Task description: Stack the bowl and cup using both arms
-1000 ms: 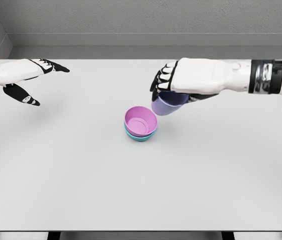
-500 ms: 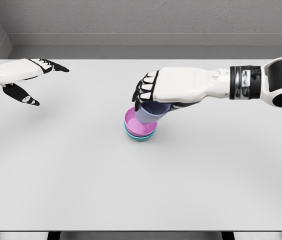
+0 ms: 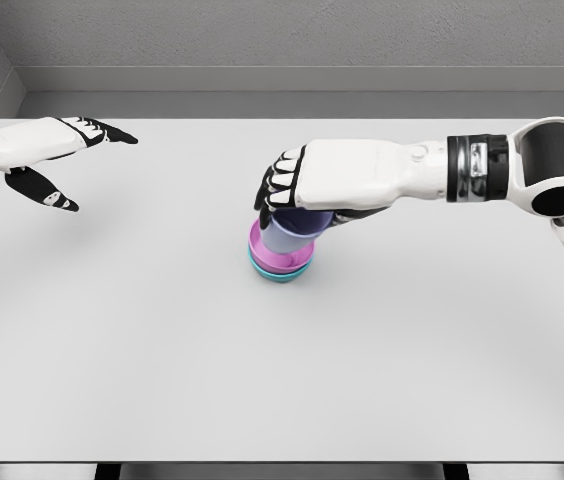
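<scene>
A pink bowl (image 3: 274,262) sits nested in a teal bowl (image 3: 280,275) at the middle of the white table (image 3: 162,350). My right hand (image 3: 292,195) reaches in from the right and is shut on a lavender cup (image 3: 290,232) from above. The cup is tilted and its lower part is just above the pink bowl. My left hand (image 3: 62,160) hovers open over the table's far left, well away from the bowls.
A grey wall (image 3: 282,50) runs behind the table's back edge. The table's front edge (image 3: 282,462) lies at the bottom of the view.
My right hand has carried the lavender cup leftward and down, from beside the bowls to just over the pink bowl. The left arm has not moved.
</scene>
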